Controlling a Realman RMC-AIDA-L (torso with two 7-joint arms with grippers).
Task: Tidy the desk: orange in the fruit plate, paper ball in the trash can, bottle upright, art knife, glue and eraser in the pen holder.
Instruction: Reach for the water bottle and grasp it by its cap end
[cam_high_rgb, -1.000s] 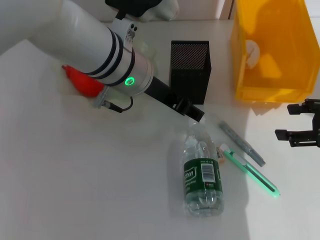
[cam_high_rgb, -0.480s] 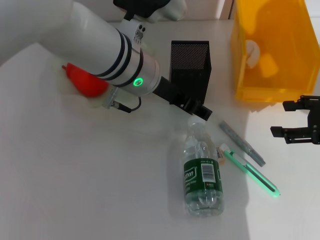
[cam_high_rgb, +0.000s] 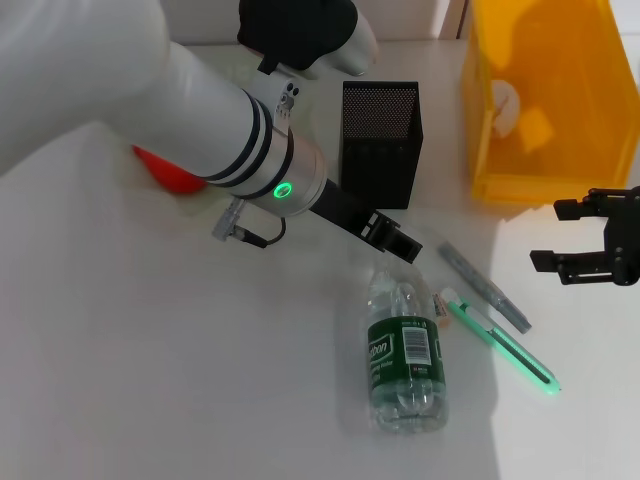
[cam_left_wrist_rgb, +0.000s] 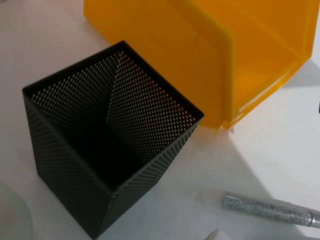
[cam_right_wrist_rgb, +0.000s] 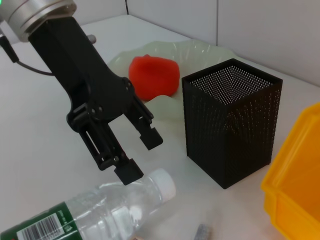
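Note:
The bottle (cam_high_rgb: 405, 350) lies on its side, cap toward the pen holder (cam_high_rgb: 380, 140). My left gripper (cam_high_rgb: 395, 238) is open just above the cap (cam_right_wrist_rgb: 162, 182); it also shows in the right wrist view (cam_right_wrist_rgb: 140, 156). The orange (cam_right_wrist_rgb: 154, 75) sits in the fruit plate (cam_right_wrist_rgb: 200, 50). The green art knife (cam_high_rgb: 500, 345), grey glue stick (cam_high_rgb: 485, 287) and small eraser (cam_high_rgb: 440, 303) lie right of the bottle. A white roundish shape (cam_high_rgb: 505, 103) shows through the trash can (cam_high_rgb: 545, 100) wall. My right gripper (cam_high_rgb: 552, 236) is open and empty at the right edge.
The pen holder (cam_left_wrist_rgb: 115, 150) stands empty, close beside the trash can (cam_left_wrist_rgb: 200, 50). The glue stick (cam_left_wrist_rgb: 270, 209) lies in front of both. My left arm (cam_high_rgb: 200, 110) covers most of the orange and plate in the head view.
My left gripper has moved right and down, closer to the bottle's cap. My right gripper has shifted a little left. The objects on the table have not moved.

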